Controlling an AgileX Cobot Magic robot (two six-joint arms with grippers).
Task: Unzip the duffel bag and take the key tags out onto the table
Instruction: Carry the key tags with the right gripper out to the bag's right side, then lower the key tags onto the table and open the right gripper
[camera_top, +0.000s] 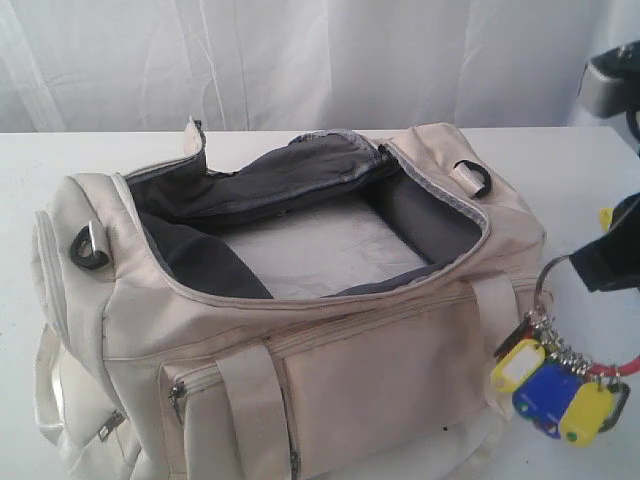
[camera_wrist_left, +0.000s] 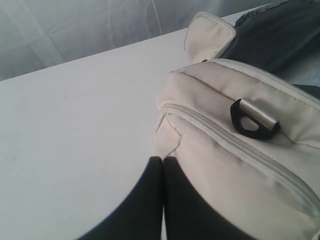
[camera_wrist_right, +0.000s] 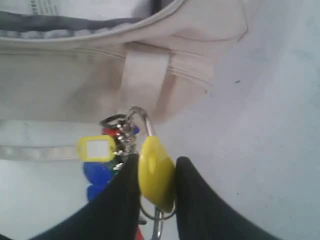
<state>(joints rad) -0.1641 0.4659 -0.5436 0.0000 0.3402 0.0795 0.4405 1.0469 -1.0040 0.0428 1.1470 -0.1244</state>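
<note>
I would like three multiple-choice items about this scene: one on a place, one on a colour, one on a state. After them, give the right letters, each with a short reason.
1. Where are the key tags?
A) inside the duffel bag
B) hanging from the right gripper, beside the bag
C) lying on top of the bag

2. Which colour is the tag between the right jaws?
A) yellow
B) green
C) white

3. How is the bag's top opening?
A) zipped shut
B) unzipped and open
C) covered by a cloth

Answers:
1 B, the bunch dangles by the bag's front corner.
2 A, the right wrist view shows a yellow tag pinched there.
3 B, the grey lining is visible.
</note>
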